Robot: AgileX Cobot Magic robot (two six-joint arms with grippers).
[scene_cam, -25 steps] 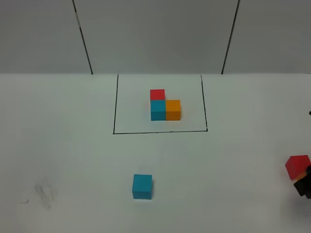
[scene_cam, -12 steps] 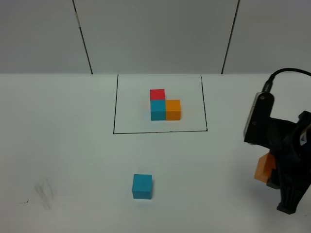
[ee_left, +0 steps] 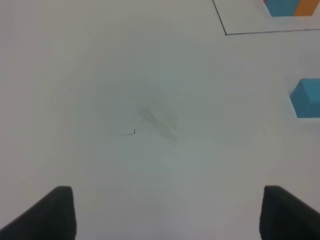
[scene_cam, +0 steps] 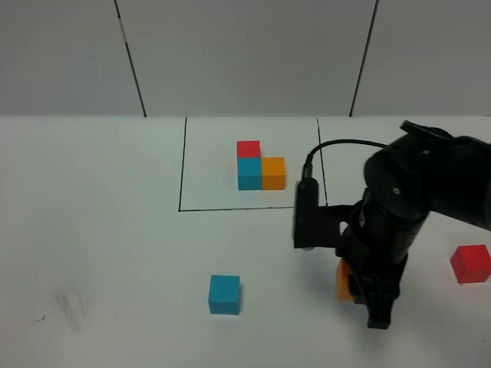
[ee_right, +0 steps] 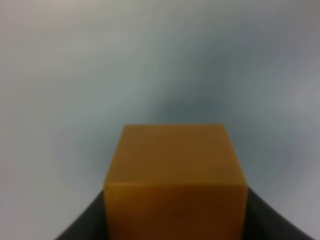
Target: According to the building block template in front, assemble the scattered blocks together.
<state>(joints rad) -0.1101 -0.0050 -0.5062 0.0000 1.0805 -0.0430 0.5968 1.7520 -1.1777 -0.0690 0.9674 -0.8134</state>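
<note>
A grey smudge (ee_left: 159, 119) and a tiny black speck (ee_left: 134, 132) mark the white table (ee_left: 75, 75) ahead of my left fingers (ee_left: 55, 212).

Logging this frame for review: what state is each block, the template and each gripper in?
building block template: assembled, untouched.
cyan block: loose on the table.
red block: loose on the table.
orange block: gripped by the right gripper.
right gripper: shut on the orange block.
left gripper: open, empty.

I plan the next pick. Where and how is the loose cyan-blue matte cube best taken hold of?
Probably from straight above, closing on two opposite side faces of the loose cyan-blue matte cube: it sits flat on the white table, with nothing touching its sides.
</note>
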